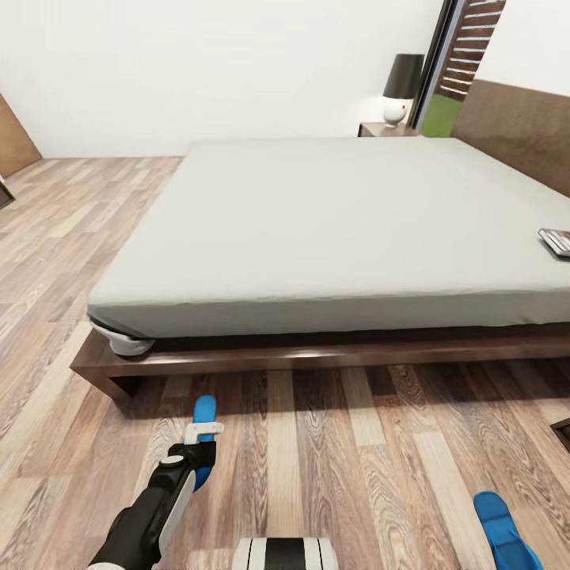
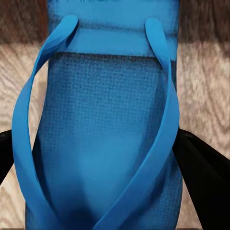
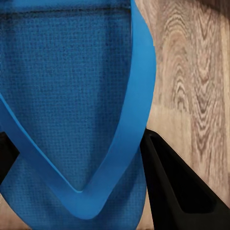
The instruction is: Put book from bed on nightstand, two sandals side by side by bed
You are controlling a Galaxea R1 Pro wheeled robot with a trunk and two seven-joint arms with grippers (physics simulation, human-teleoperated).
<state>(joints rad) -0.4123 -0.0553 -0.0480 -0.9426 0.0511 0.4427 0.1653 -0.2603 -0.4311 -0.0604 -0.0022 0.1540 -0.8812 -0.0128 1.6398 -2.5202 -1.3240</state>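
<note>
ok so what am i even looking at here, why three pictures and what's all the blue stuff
It is a simulated two-armed robot in a bedroom. The big picture comes from a camera on its head, looking down at the wood floor and the bed. The other two come from cameras on its wrists, looking along each gripper's fingers.

The blue things are two sandals. The left gripper is over the left sandal, which the left wrist camera sees close up. The right sandal appears between the dark fingers in the right wrist view. Whether either is gripped is unclear.

A small book lies at the mattress's right edge.
</note>
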